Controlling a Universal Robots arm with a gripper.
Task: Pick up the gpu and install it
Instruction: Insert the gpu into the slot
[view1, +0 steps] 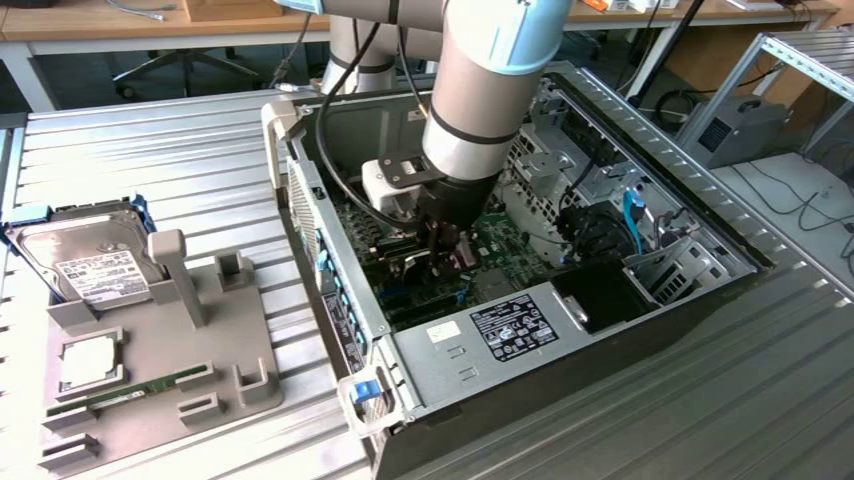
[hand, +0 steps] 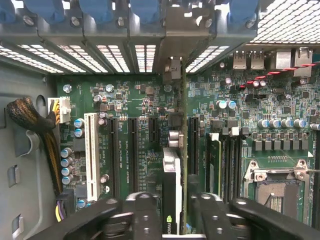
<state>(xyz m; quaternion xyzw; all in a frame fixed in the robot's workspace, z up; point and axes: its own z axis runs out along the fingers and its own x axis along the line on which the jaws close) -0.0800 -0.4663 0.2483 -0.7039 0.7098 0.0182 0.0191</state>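
Between your pincer's (hand: 172, 216) two black jaws stands the gpu (hand: 171, 175), a thin black expansion card seen edge-on. The jaws sit parted, one on either side of it. A sliver of green board shows between the card and one black finger (hand: 212, 212), so the pincer does not look clamped on it.

Directly beneath the pincer, the card stands upright in a long black slot of the green motherboard (hand: 140, 100). Ahead of the pincer, its far end lines up with a silvery metal bracket (hand: 172, 67) at the slotted rear wall, under a row of blue plastic clips (hand: 145, 7).

Judging from this, the pick-up is done and the card is in its slot. You cannot tell whether it is pressed fully home or whether its clip is closed.

Around the pincer is the open black and silver computer case (view1: 694, 220). Well off to the exterior view's left of the pincer, a grey plastic parts tray (view1: 254, 350) carries a boxy silver hard drive (view1: 87, 265) and a narrow green memory stick (view1: 134, 390).
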